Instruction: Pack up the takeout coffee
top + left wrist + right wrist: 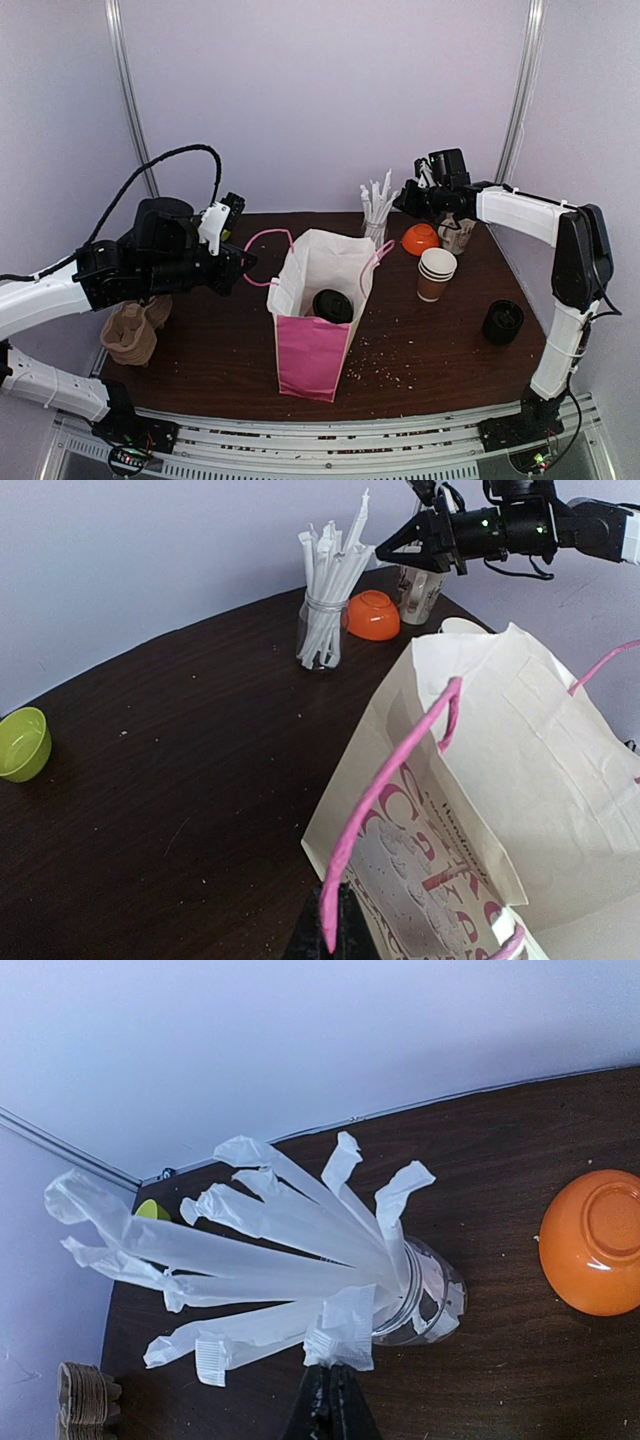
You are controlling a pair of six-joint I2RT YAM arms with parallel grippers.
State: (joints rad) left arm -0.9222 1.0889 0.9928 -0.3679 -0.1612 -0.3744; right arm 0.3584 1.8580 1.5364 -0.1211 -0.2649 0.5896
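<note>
Top external view: dark brown wooden surface, speckled with pale crumbs toward the near right. It is boxed in by plain pale walls, with metal posts rising at the far corners. At mid-surface a cream-and-pink paper bag stands upright with its mouth open. The takeout coffee sits inside it, and you see only its black lid. Your left gripper is at the bag's left side, fingers pinching the pink handle; the left wrist view shows the cord running down into the dark fingertips. Your right gripper hangs over the far right part of the surface, at a glass jar of paper-wrapped straws. Its fingers are pressed together, tips against the paper end of one straw, and you cannot tell whether any paper is caught between them. An orange bowl lies upside down just right of the jar. A stack of lidless paper cups stands nearer you than the bowl, and a black round item sits by the right edge. A cardboard carrier rests at the left edge, and a green bowl is near the far left corner.
</note>
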